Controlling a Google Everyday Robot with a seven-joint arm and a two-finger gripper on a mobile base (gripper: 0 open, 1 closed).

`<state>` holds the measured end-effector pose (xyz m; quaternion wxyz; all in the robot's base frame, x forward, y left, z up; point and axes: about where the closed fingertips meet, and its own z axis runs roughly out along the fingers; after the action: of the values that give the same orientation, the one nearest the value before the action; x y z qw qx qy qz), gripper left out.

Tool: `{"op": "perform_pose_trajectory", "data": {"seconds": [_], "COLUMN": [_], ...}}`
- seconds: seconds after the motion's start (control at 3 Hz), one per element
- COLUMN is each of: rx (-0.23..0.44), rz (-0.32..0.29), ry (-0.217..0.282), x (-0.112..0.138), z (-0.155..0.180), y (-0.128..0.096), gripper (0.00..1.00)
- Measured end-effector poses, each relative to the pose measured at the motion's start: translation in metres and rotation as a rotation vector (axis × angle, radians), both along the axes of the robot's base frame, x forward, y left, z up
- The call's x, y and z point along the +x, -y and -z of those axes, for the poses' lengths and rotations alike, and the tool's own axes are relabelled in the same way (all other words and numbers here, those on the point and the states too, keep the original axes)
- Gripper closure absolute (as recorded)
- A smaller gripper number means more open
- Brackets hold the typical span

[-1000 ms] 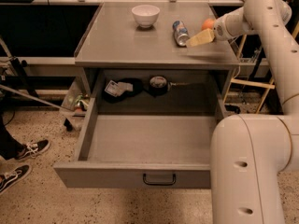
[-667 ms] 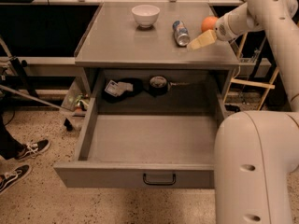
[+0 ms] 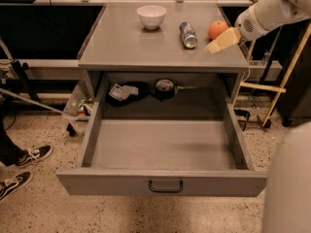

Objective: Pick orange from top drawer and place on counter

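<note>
The gripper (image 3: 221, 41) hangs low over the counter (image 3: 131, 45) close to its right edge, roughly midway between the front and back corners. Its pale yellow tip slants down toward the front-left. Seen side-on, it does not show whether it is spread or closed. The orange (image 3: 217, 29) rests on the counter just behind the gripper and is not enclosed by it; whether the two touch is unclear. The white arm (image 3: 272, 11) reaches in from beyond the right back corner.

Left of the orange a blue and silver can (image 3: 188, 35) lies on its side, its print too small to read. A white bowl (image 3: 151, 16) stands upright near the middle of the back edge.

Under the front edge the top drawer (image 3: 165, 147) is pulled far out, with a small black handle (image 3: 165, 187) centred on its front panel. In the recess behind it, a dark item with a pale label (image 3: 121, 91) sits at the left; the label's writing is unreadable. A round dark object (image 3: 165, 87) with a thin rod pointing right sits beside it.

The floor (image 3: 53, 212) is speckled beige stone. Two black sneakers with white soles (image 3: 29, 155) stand off the drawer's left front corner. A wooden frame (image 3: 291, 72) leans beyond the right edge, and the robot's white body (image 3: 289, 188) fills the lower right.
</note>
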<state>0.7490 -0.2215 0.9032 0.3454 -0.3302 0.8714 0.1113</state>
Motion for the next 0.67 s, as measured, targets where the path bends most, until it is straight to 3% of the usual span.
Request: {"op": "perform_pose_trajectory", "data": {"seconds": [0.33,0.67], "rx": [-0.007,-0.002], "rz": [0.098,0.256], "ry": [0.118,0.27], "x": [-0.044,-0.104], "z": [-0.055,-0.119], "y": [0.02,0.048], "gripper": [0.0,0.0]}}
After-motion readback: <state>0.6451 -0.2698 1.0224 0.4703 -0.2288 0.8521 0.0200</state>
